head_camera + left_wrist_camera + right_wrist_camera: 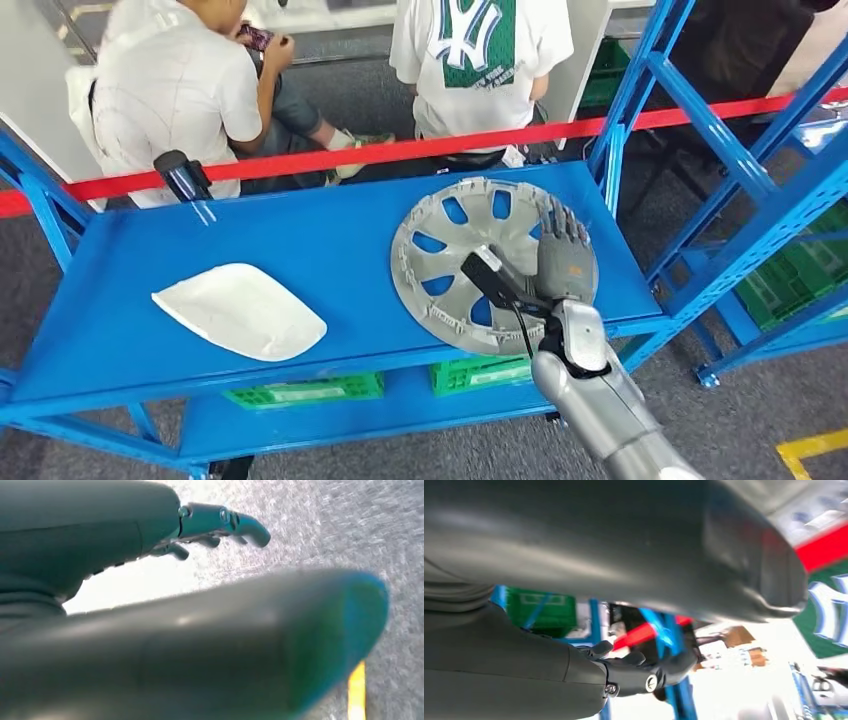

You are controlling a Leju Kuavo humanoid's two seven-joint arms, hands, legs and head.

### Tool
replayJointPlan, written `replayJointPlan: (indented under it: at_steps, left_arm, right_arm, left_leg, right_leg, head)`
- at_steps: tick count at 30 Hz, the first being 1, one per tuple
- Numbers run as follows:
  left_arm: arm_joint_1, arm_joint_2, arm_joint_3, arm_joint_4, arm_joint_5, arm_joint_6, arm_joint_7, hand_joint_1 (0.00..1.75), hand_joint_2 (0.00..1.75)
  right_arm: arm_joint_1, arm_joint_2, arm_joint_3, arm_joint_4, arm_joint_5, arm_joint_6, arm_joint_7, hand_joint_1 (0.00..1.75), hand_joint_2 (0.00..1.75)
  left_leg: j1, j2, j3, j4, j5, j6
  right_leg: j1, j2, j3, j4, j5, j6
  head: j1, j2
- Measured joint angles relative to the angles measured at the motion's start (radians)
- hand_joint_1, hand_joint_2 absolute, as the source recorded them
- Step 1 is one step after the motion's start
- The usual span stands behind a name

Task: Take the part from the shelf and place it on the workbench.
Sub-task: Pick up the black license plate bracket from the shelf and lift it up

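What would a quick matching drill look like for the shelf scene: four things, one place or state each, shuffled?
Things:
1. silver wheel cover
2. white panel
3. green crates
4. red tape

Places or states:
A. stretched across behind the shelf
B. on the lower level, under the blue shelf top
C. lying flat on the left of the shelf top
D. under the right hand, on the right of the shelf top

Pairs: 1-D, 2-C, 3-B, 4-A

wheel cover (470,262) on shelf (330,235), right of tray (240,310)
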Motion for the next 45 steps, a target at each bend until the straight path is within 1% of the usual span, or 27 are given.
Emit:
replayJointPlan:
  at_steps: [2,3,4,5,6,7,8,9,10,12,15,19,23,30,37,45]
  left_arm:
    - [0.000,-0.002,0.000,0.001,0.000,-0.004,0.002,0.00,0.00]
    - [0.002,-0.003,0.000,0.001,0.000,-0.006,0.004,0.00,0.00]
    - [0.005,-0.004,0.000,0.002,0.000,-0.008,0.007,0.00,0.00]
    - [0.006,-0.004,0.000,0.002,-0.001,-0.010,0.009,0.00,0.00]
    - [0.006,-0.005,0.000,0.002,-0.003,-0.012,0.012,0.00,0.00]
    - [0.005,-0.005,0.000,0.002,-0.006,-0.014,0.014,0.00,0.00]
    - [0.003,-0.006,0.000,0.002,-0.010,-0.016,0.017,0.00,0.00]
    - [-0.001,-0.007,-0.001,0.002,-0.016,-0.017,0.019,0.00,0.00]
    - [-0.003,-0.007,-0.002,0.002,-0.021,-0.018,0.022,0.00,0.00]
    - [-0.008,-0.007,-0.006,0.002,-0.030,-0.017,0.026,0.00,0.00]
    - [-0.017,-0.008,-0.008,0.001,-0.024,-0.009,0.016,0.00,0.00]
    - [-0.022,-0.009,-0.008,0.001,-0.011,0.002,0.007,0.00,0.00]
    - [-0.016,-0.009,-0.008,0.002,-0.007,0.011,0.015,0.00,0.00]
    - [-0.009,-0.010,-0.008,0.002,-0.023,0.009,0.017,0.00,0.00]
    - [-0.029,-0.012,-0.013,0.001,-0.051,-0.002,0.024,0.00,0.00]
    - [-0.035,-0.012,-0.022,0.002,-0.064,-0.002,0.047,0.00,0.00]
  right_arm:
    - [0.002,0.000,0.001,0.001,-0.001,0.006,-0.001,0.00,0.00]
    - [0.006,0.000,0.001,0.001,-0.002,0.010,-0.001,0.00,0.00]
    - [0.008,0.000,0.002,0.002,-0.002,0.014,0.000,0.00,0.00]
    - [0.008,0.001,0.002,0.002,-0.004,0.020,-0.001,0.00,0.00]
    - [0.005,0.002,0.002,0.002,-0.006,0.025,-0.002,0.00,0.00]
    - [0.001,0.004,0.002,0.002,-0.008,0.032,-0.004,0.00,0.00]
    - [-0.003,0.008,0.002,0.002,-0.010,0.038,-0.006,0.00,0.00]
    - [-0.008,0.016,0.002,0.003,-0.012,0.042,-0.007,0.00,0.00]
    - [-0.012,0.025,0.003,0.003,-0.013,0.046,-0.008,0.00,0.00]
    - [-0.020,0.048,0.003,0.003,-0.016,0.051,-0.013,0.00,0.00]
    - [-0.040,0.084,0.009,0.004,-0.024,0.069,-0.028,0.00,0.00]
    - [-0.064,0.118,0.025,0.013,-0.025,0.088,-0.030,0.00,0.00]
    - [-0.069,0.136,0.031,0.025,-0.031,0.080,-0.028,0.00,0.00]
    - [-0.069,0.150,0.032,0.030,-0.056,0.073,-0.031,0.00,0.00]
    - [-0.075,0.183,0.032,0.030,-0.114,0.117,-0.046,0.00,0.00]
    - [-0.096,0.210,0.029,0.032,-0.156,0.144,-0.070,0.00,0.00]
  left_leg:
    - [0.001,-0.001,0.016,-0.003,-0.010,0.001]
    - [0.001,-0.002,0.023,-0.002,-0.018,0.000]
    - [0.001,-0.002,0.030,0.002,-0.027,-0.001]
    - [0.001,-0.003,0.038,0.006,-0.036,-0.003]
    - [0.001,-0.003,0.045,0.012,-0.046,-0.006]
    - [0.001,-0.004,0.050,0.015,-0.054,-0.010]
    - [0.000,-0.004,0.053,0.020,-0.061,-0.015]
    - [-0.001,-0.004,0.053,0.024,-0.065,-0.020]
    - [-0.002,-0.004,0.052,0.026,-0.067,-0.022]
    - [-0.004,0.000,0.051,0.026,-0.067,-0.023]
    - [-0.005,0.004,0.058,0.017,-0.067,-0.024]
    - [-0.005,0.004,0.063,0.010,-0.065,-0.030]
    - [-0.005,0.004,0.064,0.009,-0.064,-0.034]
    - [-0.007,0.004,0.064,0.010,-0.064,-0.035]
    - [-0.007,0.004,0.064,0.011,-0.064,-0.034]
    - [-0.008,0.003,0.064,0.012,-0.064,-0.034]
  right_leg:
    - [0.000,-0.003,-0.089,0.131,-0.028,0.008]
    - [-0.001,-0.004,-0.130,0.175,-0.025,0.011]
    - [0.000,-0.004,-0.156,0.185,0.000,0.011]
    - [0.000,-0.004,-0.163,0.158,0.044,0.009]
    - [0.001,-0.005,-0.155,0.098,0.098,0.006]
    - [0.003,-0.006,-0.142,0.043,0.138,-0.001]
    - [0.007,-0.006,-0.126,-0.004,0.163,-0.008]
    - [0.010,-0.007,-0.115,-0.034,0.170,-0.015]
    - [0.012,-0.006,-0.109,-0.041,0.164,-0.020]
    - [0.012,-0.003,-0.105,-0.051,0.160,-0.025]
    - [0.013,0.000,-0.104,-0.052,0.157,-0.029]
    - [0.013,0.000,-0.102,-0.052,0.155,-0.032]
    - [0.013,-0.002,-0.100,-0.052,0.155,-0.033]
    - [0.012,-0.002,-0.099,-0.053,0.157,-0.032]
    - [0.011,-0.002,-0.096,-0.056,0.159,-0.029]
    - [0.010,-0.002,-0.095,-0.057,0.160,-0.027]
  head:
    - [0.006,0.000]
    - [0.006,0.000]
    - [0.008,0.000]
    - [0.008,0.000]
    - [0.008,0.000]
    - [0.008,0.000]
    - [0.008,0.000]
    - [0.008,0.000]
    - [0.008,0.000]
    - [0.006,0.000]
    - [0.004,0.000]
    - [0.003,0.000]
    - [0.003,0.000]
    - [0.003,0.000]
    - [0.003,0.000]
    - [0.003,0.000]
